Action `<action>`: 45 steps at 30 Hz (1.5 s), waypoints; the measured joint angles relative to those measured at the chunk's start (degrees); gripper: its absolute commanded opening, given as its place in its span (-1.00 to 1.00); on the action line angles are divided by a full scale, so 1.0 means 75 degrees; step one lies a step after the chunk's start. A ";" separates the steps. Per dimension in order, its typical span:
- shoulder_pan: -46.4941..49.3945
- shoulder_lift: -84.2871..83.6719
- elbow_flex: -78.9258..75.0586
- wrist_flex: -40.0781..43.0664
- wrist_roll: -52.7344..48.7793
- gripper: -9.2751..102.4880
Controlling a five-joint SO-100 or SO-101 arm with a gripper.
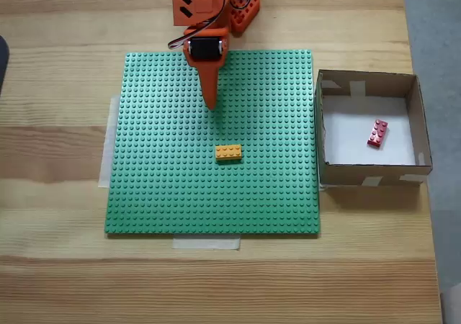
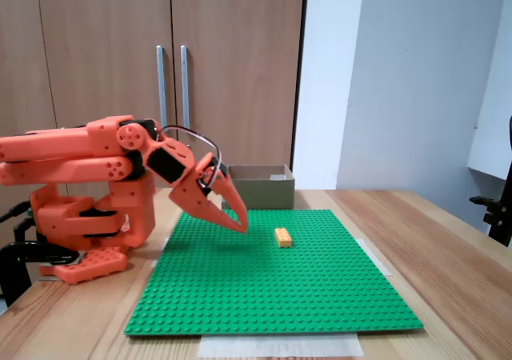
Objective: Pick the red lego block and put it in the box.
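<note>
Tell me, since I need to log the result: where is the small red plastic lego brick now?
In a fixed view from above, the small red plastic lego brick lies on the white floor of the square brown cardboard box, right of the green studded baseplate.

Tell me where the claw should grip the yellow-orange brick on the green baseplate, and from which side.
Probably best from straight above. The yellow-orange brick lies flat, studs up, on the green baseplate, long axis left-right in the top-down fixed view. Close the claw across its two long side faces at mid-length: the narrow span and flat parallel faces suit it, and nothing stands close by.
</note>
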 measured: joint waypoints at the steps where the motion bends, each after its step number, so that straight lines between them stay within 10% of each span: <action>1: 0.0000 0.0012 0.0000 0.0000 0.0000 -0.85; 45: 0.0023 0.0223 0.0035 0.0117 -0.0117 -0.85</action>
